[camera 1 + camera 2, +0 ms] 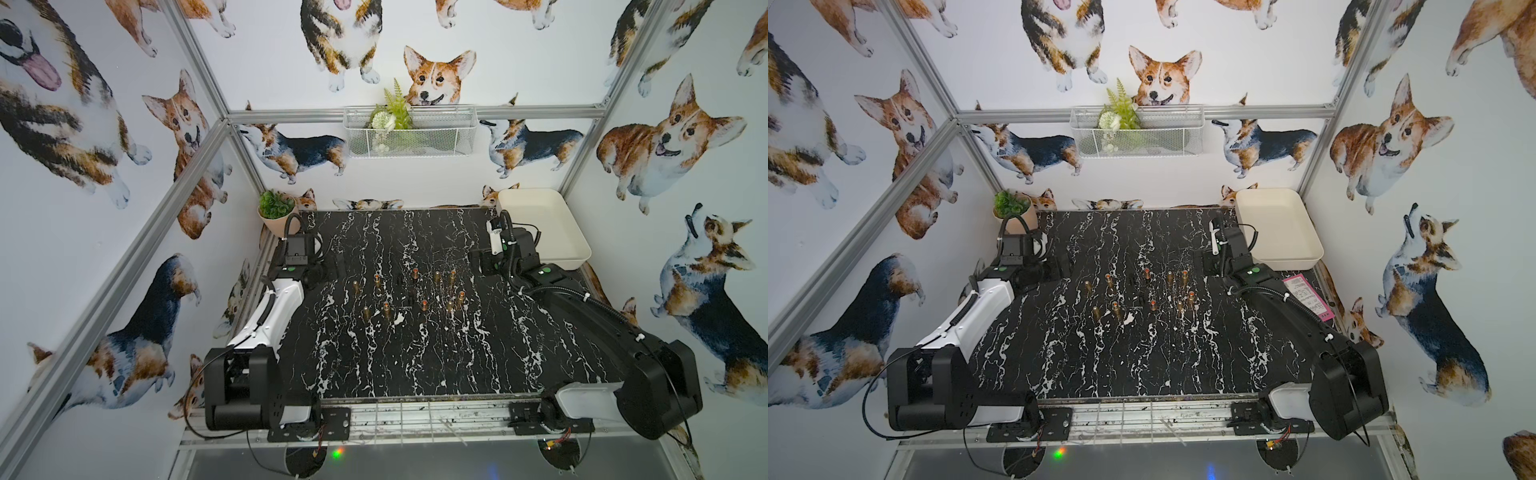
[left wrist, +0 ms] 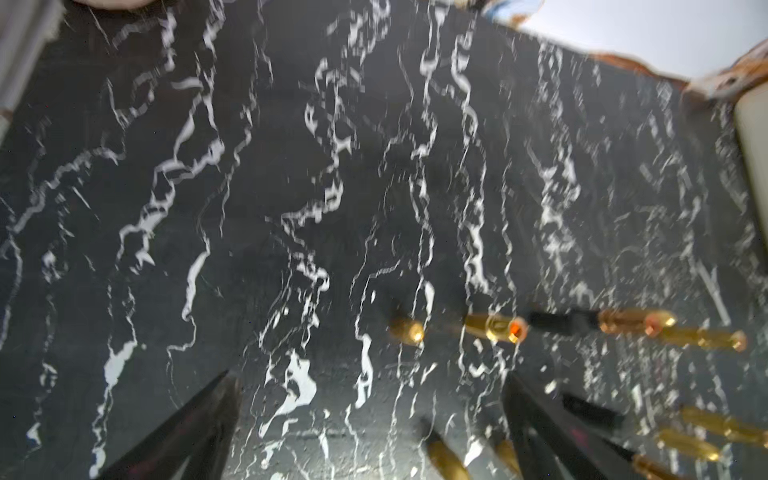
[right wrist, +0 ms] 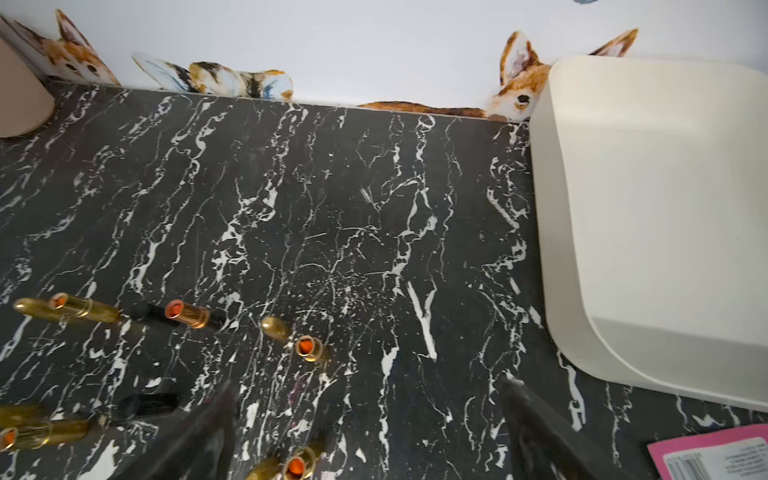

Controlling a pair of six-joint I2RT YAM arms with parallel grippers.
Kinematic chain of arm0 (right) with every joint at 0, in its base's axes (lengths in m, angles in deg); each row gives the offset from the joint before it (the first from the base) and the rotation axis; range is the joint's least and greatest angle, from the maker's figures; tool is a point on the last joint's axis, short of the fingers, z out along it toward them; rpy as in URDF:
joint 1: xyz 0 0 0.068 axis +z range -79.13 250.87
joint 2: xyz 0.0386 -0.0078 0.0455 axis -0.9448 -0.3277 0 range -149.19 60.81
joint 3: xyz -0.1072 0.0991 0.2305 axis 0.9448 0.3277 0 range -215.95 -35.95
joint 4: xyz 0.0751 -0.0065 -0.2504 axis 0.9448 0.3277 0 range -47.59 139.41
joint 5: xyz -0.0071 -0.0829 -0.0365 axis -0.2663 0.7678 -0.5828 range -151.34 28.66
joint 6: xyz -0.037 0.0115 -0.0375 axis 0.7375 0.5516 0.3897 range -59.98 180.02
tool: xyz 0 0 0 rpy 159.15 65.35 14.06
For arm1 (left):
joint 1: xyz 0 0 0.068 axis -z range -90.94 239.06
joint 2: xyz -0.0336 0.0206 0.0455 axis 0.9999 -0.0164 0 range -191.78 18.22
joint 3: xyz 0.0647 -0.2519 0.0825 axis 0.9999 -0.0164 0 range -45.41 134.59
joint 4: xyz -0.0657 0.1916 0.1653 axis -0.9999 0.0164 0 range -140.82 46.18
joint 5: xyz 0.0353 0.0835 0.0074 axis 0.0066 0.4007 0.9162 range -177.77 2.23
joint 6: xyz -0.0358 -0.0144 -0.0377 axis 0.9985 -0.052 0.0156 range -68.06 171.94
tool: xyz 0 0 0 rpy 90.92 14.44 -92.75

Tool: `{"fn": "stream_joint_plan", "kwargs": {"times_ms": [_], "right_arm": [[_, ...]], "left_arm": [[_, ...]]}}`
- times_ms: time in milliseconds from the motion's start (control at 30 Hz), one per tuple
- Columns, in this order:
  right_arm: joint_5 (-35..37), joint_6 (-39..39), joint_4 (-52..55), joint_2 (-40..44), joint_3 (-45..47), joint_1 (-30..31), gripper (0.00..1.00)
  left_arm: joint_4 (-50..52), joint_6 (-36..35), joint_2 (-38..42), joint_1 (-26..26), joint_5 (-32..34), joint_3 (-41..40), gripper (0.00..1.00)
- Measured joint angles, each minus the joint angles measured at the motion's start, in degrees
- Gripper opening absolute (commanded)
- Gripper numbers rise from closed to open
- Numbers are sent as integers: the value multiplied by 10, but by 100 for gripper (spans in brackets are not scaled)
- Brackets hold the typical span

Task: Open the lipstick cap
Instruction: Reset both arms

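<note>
While L gripper (image 2: 370, 380) & R gripper (image 3: 368, 384) gape wide, wire basket (image 1: 449, 137) holds fern (image 1: 397, 106).

Black marble tabletop (image 1: 415, 365), gold lipsticks (image 1: 387, 309) and black caps (image 3: 149, 405) mid-table, cream tray (image 1: 536, 216), potted plant (image 1: 276, 212), pink card (image 1: 1308, 297)

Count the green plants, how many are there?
2. One potted plant stands at the back left corner of the table; one leafy plant sits in the wire basket on the back wall. None looks hidden.
</note>
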Motion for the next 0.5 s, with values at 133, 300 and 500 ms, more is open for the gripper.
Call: {"fn": "stream_joint_plan", "kwargs": {"times_ms": [133, 300, 500], "right_arm": [[-1, 9, -73, 39, 80, -55, 100], [-4, 14, -165, 61, 176, -112, 100], [6, 41, -261, 71, 267, -134, 100]], "left_arm": [[-114, -44, 26, -27, 23, -108, 100], [-283, -64, -35, -32, 34, -177, 100], [-442, -71, -95, -36, 47, -204, 100]]}}
